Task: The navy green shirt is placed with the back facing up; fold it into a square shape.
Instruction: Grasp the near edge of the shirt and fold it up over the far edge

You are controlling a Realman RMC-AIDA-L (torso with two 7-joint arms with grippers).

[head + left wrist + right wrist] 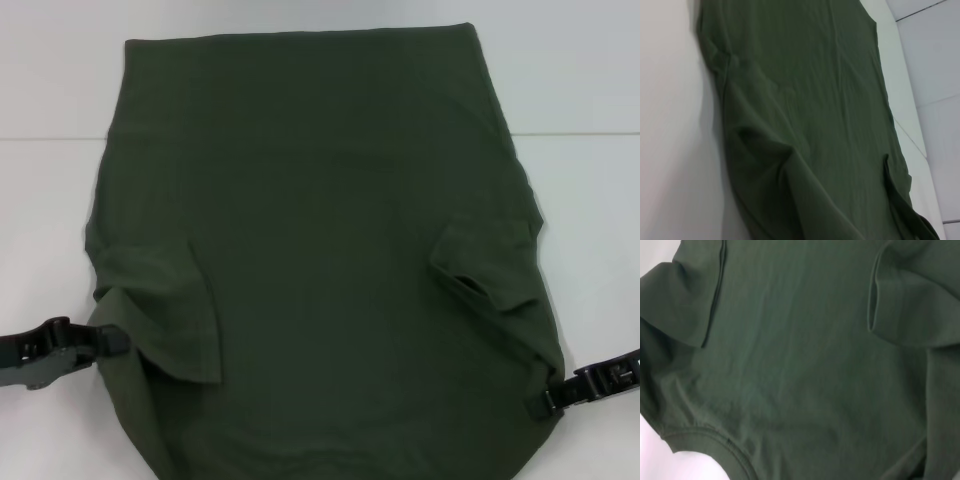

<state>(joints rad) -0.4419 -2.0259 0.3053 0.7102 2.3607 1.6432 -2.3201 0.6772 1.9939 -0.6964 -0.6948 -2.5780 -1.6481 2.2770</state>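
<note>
The navy green shirt lies spread flat on the white table, filling most of the head view. Both short sleeves are folded inward onto the body, one on the left and one on the right. The collar edge shows in the right wrist view. My left gripper is at the shirt's left edge near the front, shut on the fabric, which wrinkles toward it. My right gripper touches the shirt's right edge near the front. The left wrist view shows the shirt running along the table.
The white table shows bare on both sides of the shirt and behind it. A seam line crosses the table at the far side.
</note>
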